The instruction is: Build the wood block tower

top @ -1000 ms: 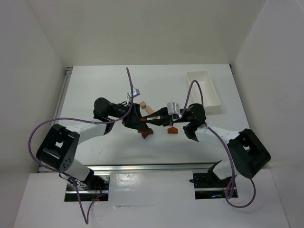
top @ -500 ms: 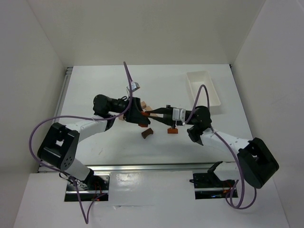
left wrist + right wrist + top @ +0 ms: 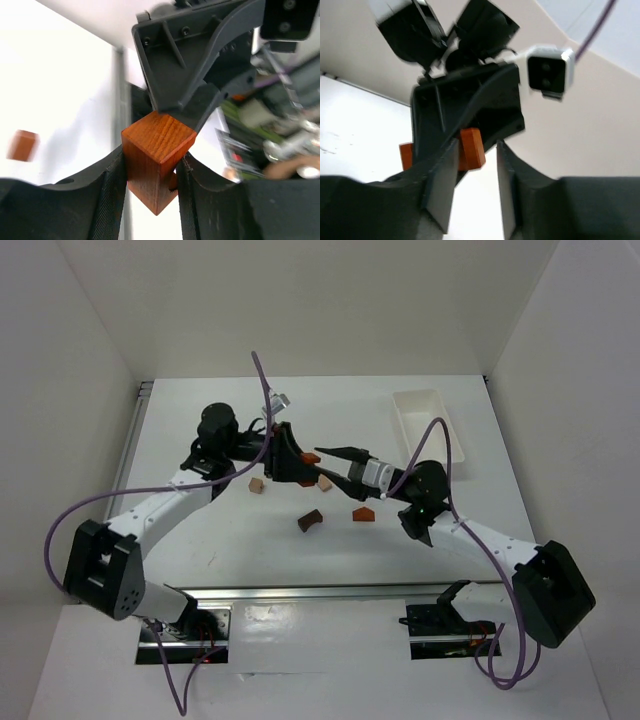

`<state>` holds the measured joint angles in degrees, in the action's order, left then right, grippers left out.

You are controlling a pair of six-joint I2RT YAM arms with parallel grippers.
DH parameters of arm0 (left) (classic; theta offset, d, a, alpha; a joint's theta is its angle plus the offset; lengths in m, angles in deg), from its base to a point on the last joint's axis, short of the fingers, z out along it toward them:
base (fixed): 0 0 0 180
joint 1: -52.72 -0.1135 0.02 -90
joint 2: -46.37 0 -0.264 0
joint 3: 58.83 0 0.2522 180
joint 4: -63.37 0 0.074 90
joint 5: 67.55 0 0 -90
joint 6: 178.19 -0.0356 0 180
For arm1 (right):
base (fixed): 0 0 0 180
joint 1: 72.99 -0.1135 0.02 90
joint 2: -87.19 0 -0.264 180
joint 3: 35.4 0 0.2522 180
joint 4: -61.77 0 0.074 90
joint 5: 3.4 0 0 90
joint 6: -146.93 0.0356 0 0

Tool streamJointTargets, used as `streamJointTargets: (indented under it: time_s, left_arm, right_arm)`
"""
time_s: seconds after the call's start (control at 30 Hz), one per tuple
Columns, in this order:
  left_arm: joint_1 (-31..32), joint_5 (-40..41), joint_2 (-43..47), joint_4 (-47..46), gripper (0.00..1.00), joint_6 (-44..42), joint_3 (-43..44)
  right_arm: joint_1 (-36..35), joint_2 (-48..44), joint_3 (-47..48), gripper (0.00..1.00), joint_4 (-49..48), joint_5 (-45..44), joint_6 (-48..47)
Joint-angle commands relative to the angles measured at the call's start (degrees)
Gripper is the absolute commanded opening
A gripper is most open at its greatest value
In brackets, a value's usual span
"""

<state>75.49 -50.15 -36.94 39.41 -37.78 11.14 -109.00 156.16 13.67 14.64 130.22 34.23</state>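
Note:
My left gripper (image 3: pixel 303 462) is shut on an orange-red wooden block (image 3: pixel 311 458) and holds it above the table. In the left wrist view the block (image 3: pixel 156 150) sits cornerwise between the two black fingers (image 3: pixel 112 190). My right gripper (image 3: pixel 326 461) faces it from the right, open, with its fingertips just beside the block. In the right wrist view the block (image 3: pixel 471 148) shows beyond the spread fingers, next to the left one (image 3: pixel 440 185). On the table lie a tan cube (image 3: pixel 257 485), a tan block (image 3: pixel 325 482), a dark brown piece (image 3: pixel 311 520) and an orange-red house-shaped piece (image 3: pixel 362 513).
A white plastic tray (image 3: pixel 418 394) stands at the back right of the table. Purple cables loop off both arms. White walls close in the table on three sides.
My right gripper has opened off the orange-red block, which stays in my left gripper. Both grippers have risen and moved toward the back, away from the pieces on the table.

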Motion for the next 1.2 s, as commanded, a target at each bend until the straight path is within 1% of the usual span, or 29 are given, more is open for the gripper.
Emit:
streamJointTargets:
  time_s: [0.0, 0.03, 0.07, 0.1, 0.13, 0.17, 0.23, 0.27, 0.33, 0.37, 0.4, 0.43, 0.47, 0.5, 0.53, 0.57, 0.6, 0.63, 0.67, 0.73, 0.77, 0.83, 0.9, 1.0, 1.03, 1.1, 1.17]
  left_arm:
    - [0.53, 10.97, 7.62, 25.81, 0.0, -22.88, 4.53]
    - [1.05, 13.16, 8.85, 28.02, 0.0, -24.03, 4.53]
    - [1.05, 18.49, 10.87, 30.66, 0.0, -25.35, 5.4]
    - [1.05, 22.03, 11.58, 33.55, 0.0, -27.8, 6.45]
    - [1.66, 25.37, 11.59, 38.98, 0.0, -28.78, 7.07]
    - [1.67, 30.88, 12.11, 41.29, 0.0, -29.57, 8.47]
    - [1.67, 35.66, 11.07, 45.43, 0.0, -30.19, 10.06]
    - [2.19, 40.21, 10.45, 49.71, 0.0, -30.2, 11.8]
    - [2.81, 46.72, 7.92, 54.83, 0.0, -30.2, 13.75]
    - [2.81, 54.15, 6.85, 57.03, 0.0, -29.33, 15.41]
    - [3.33, 57.8, 5.62, 62.1, 0.0, -28.71, 16.56]
    - [3.86, 60.96, 4.39, 64.67, 0.0, -27.75, 17.7]
    - [3.87, 67.61, 1.86, 66.87, 0.0, -26.87, 19.54]
    - [4.65, 70.37, 0.44, 69.24, 0.0, -25.12, 20.69]
    - [5.18, 72.66, -0.88, 73.79, 0.0, -24.4, 21.66]
    - [5.19, 77.38, -3.33, 75.75, 0.0, -23.35, 22.45]
    - [6.06, 79.69, -4.48, 78.21, 0.0, -20.65, 24.37]
    - [6.76, 81.28, -5.54, 82.67, 0.0, -19.75, 25.17]
    - [6.77, 84.17, -6.42, 84.54, 0.0, -19.04, 25.18]
    - [8.96, 87.52, -8.36, 87.97, 0.0, -15.88, 25.8]
    - [9.49, 90.76, -9.15, 91.64, 0.0, -14.48, 25.8]
    - [10.63, 92.37, -11.34, 94.57, 0.0, -11.58, 24.66]
    - [11.24, 93.16, -12.4, 96.5, 0.0, -10.43, 21.86]
    - [12.91, 92.55, -12.93, 96.51, 0.0, -9.9, 18.25]
    - [14.14, 91.68, -12.93, 94.42, 0.0, -9.9, 15.89]
    - [15.29, 92.19, -13.63, 92.92, 0.0, -10.42, 14.2]
    - [15.9, 93.51, -15.56, 94.21, 0.0, -8.15, 14.2]
  right_arm:
    - [-0.73, -0.94, 2.22, 0.45, -1.95, -1.52, -1.21]
    - [-0.73, -0.94, 2.22, 0.51, -1.96, -2.04, -1.21]
    - [-0.73, -0.94, 2.83, 0.62, -1.96, -2.04, -1.21]
    - [-0.73, -0.94, 2.83, 0.64, -1.96, -2.04, -1.21]
    - [-0.73, -0.94, 2.83, 0.64, -0.92, -2.04, -1.21]
    - [-0.73, -1.81, 2.83, 0.64, -0.9, -2.04, -1.21]
    - [-0.73, -3.13, 2.83, 0.64, -0.21, -2.57, -1.9]
    - [-0.73, -3.14, 3.36, 0.64, 0.41, -4.92, -1.91]
    - [-0.73, -5.24, 3.36, 0.64, 3.12, -6.34, -3.75]
    - [-0.73, -5.86, 4.06, 0.64, 5.92, -8.0, -3.76]
    - [-0.73, -6.39, 4.07, 0.65, 7.17, -9.15, -4.63]
    - [-0.73, -7.44, 4.07, 0.65, 8.4, -10.38, -4.64]
    - [-0.73, -8.06, 4.07, 0.65, 9.37, -13.44, -5.24]
    - [-0.73, -8.58, 4.07, 0.65, 10.42, -15.56, -5.25]
    - [-0.73, -9.63, 4.07, 0.65, 11.3, -17.23, -5.25]
    - [-0.73, -9.64, 4.07, 0.65, 12.18, -21.51, -5.25]
    - [-0.73, -10.34, 4.07, 0.65, 13.15, -23.9, -5.25]
    - [-0.73, -10.35, 4.07, 0.65, 14.11, -26.02, -5.25]
    - [-0.73, -10.35, 4.07, 0.65, 16.04, -30.21, -5.25]
    - [-0.73, -9.74, 4.59, 0.65, 18.07, -34.02, -3.85]
    - [-0.73, -8.95, 4.59, 0.65, 19.12, -37.08, -3.84]
    - [-0.73, -8.24, 4.59, 0.65, 20.62, -39.39, -2.36]
    - [-0.73, -8.24, 4.07, 0.64, 21.33, -41.23, -1.83]
    - [-0.73, -8.24, 3.37, 0.64, 22.03, -41.24, -1.82]
    - [-0.73, -8.24, 3.36, 0.64, 22.64, -40.72, -1.82]
    - [-0.73, -8.24, 2.75, 0.64, 23.26, -40.72, -1.82]
    - [-0.73, -8.24, 2.75, 0.64, 24.14, -40.72, -1.82]
